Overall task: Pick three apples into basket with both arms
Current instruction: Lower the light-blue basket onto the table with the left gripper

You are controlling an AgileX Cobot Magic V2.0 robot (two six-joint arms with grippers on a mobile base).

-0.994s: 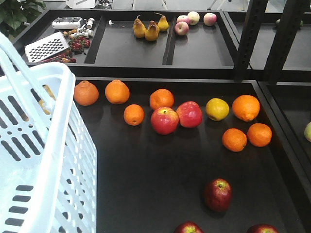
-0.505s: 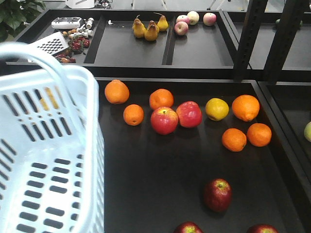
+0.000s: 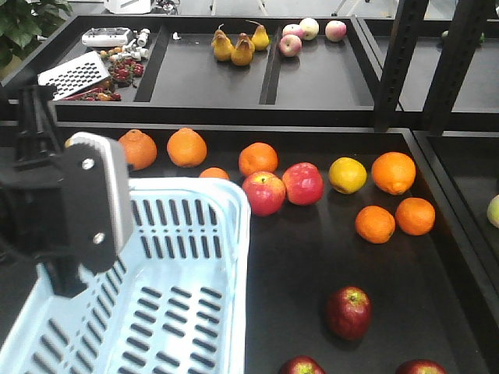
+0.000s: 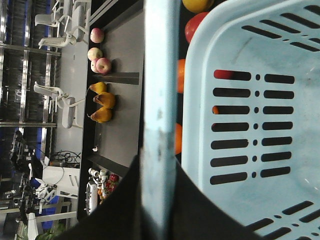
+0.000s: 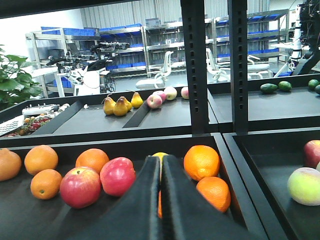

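my left pincer [image 4: 155, 210] is clamped on the hoop handle [image 4: 160, 75], and the basket [image 3: 234, 234] hangs beside it with its slotted wall close against my wrist. my right pincer [image 5: 161, 165] has its tips pressed together with nothing between them. ahead of it and to its left sit two brighter red apples [image 5: 80, 186], which are not mine to take.

none of the three dark apples shows ahead of the right pincer. in the front view the nearest apple [image 3: 349, 312] lies off the basket's far side from my left pincer, and the other two [image 3: 302, 365] [image 3: 421, 367] are at the bottom edge.

as i judge it, the job now is to set the basket level, with its open top close to those three and a firm grip on the handle so it cannot swing. then i should spread the right tips before dropping over the nearest apple.
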